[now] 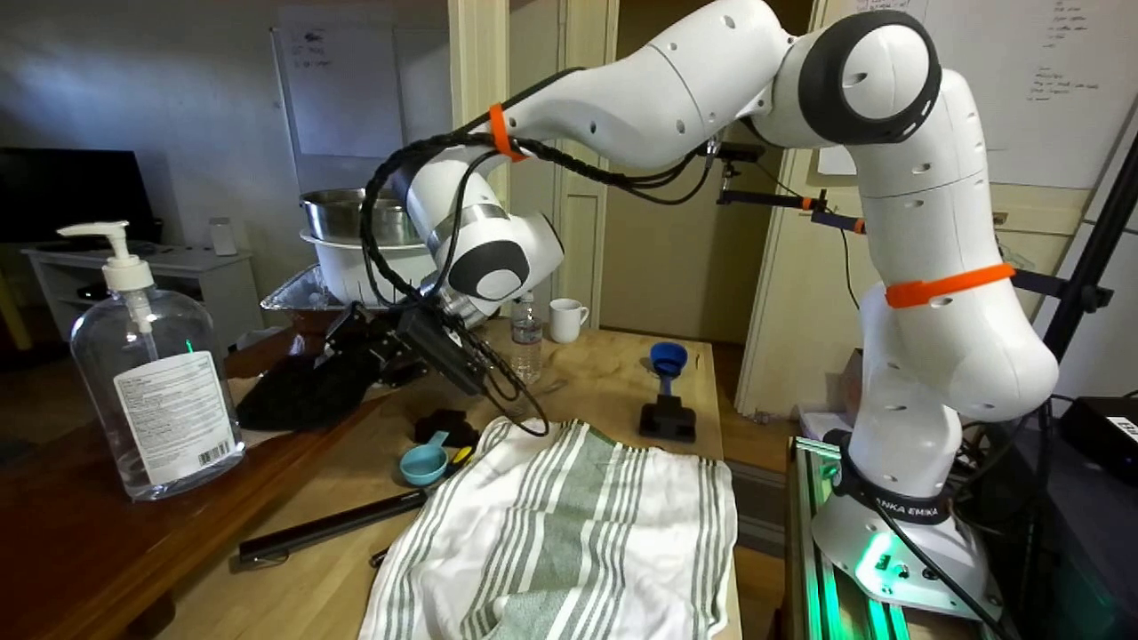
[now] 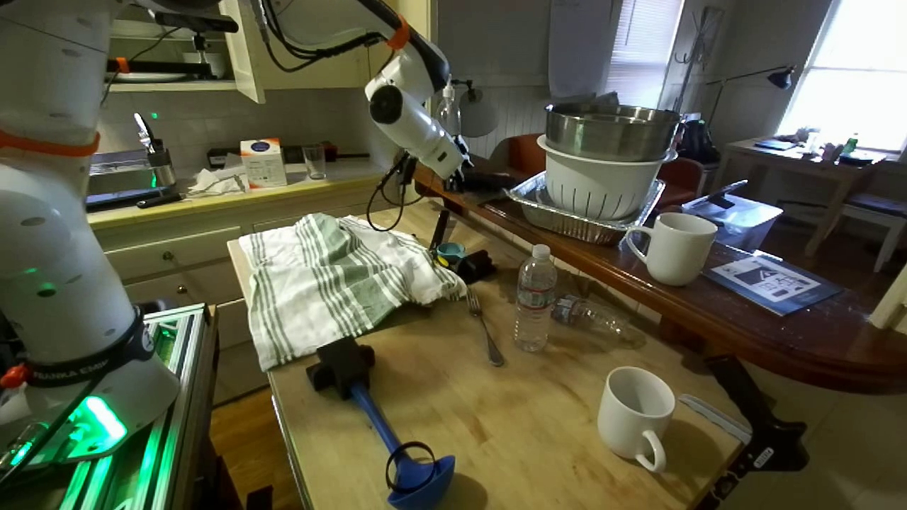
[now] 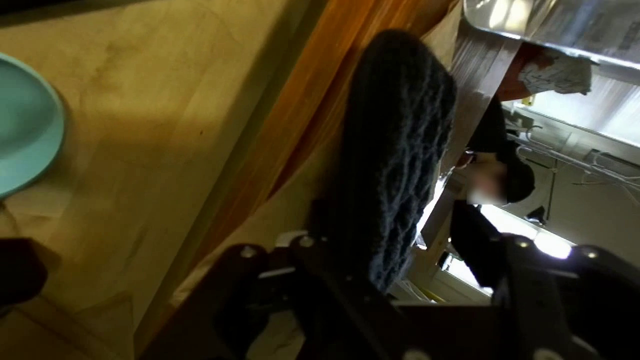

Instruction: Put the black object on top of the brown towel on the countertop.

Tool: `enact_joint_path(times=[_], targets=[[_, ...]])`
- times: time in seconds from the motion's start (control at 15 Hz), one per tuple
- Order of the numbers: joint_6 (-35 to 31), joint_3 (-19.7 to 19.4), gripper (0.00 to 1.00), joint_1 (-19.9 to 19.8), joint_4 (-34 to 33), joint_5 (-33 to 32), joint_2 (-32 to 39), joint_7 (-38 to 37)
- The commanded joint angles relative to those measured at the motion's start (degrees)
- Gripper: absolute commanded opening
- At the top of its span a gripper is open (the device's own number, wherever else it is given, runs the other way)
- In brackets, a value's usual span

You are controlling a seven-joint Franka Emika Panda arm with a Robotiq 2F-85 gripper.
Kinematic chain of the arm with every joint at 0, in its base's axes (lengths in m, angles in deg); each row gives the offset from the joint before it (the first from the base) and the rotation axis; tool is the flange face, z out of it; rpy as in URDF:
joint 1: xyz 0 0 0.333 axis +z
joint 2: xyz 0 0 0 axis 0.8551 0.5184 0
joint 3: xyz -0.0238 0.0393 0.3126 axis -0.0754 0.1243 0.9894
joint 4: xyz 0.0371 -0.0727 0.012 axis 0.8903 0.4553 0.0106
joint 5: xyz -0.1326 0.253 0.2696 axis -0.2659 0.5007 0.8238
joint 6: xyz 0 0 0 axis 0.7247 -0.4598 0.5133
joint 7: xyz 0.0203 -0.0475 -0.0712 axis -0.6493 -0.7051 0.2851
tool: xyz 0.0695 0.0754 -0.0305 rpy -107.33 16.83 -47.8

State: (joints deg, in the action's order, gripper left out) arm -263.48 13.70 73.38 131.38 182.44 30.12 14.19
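Note:
A dark, textured, mitt-like black object (image 1: 298, 396) lies on the raised dark-wood countertop (image 1: 133, 542); it fills the middle of the wrist view (image 3: 400, 145). A brown sheet, seemingly the brown towel (image 3: 287, 197), shows under and beside it, and a strip shows in an exterior view (image 1: 256, 436). My gripper (image 1: 360, 345) is at the near end of the black object, low over the counter. In the wrist view the gripper (image 3: 392, 222) is open. The black object reaches in between the fingers, close against the left one, with a gap to the right one. The left fingertip is hard to see.
A soap pump bottle (image 1: 164, 382) stands on the raised counter. A foil tray (image 2: 567, 219) holds a white colander (image 2: 599, 184) and metal bowl. Below lie a striped towel (image 1: 569, 533), teal cup (image 1: 424, 464), water bottle (image 2: 535, 301), and mug (image 2: 634, 411).

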Motion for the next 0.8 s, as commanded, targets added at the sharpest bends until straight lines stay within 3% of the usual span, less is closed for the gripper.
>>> enact_joint_path(times=[0.0,0.07,0.33,0.73], targets=[[-6.77,3.26,0.96,-0.56,4.83,-13.2,-4.34,-9.4],[-7.04,3.5,1.0,-0.49,5.66,-16.43,-5.24,-10.77],[-6.2,3.62,1.0,-0.75,7.86,-26.96,-6.5,-14.98],[-3.26,0.88,1.0,-0.77,6.78,-36.94,-5.61,-19.4]])
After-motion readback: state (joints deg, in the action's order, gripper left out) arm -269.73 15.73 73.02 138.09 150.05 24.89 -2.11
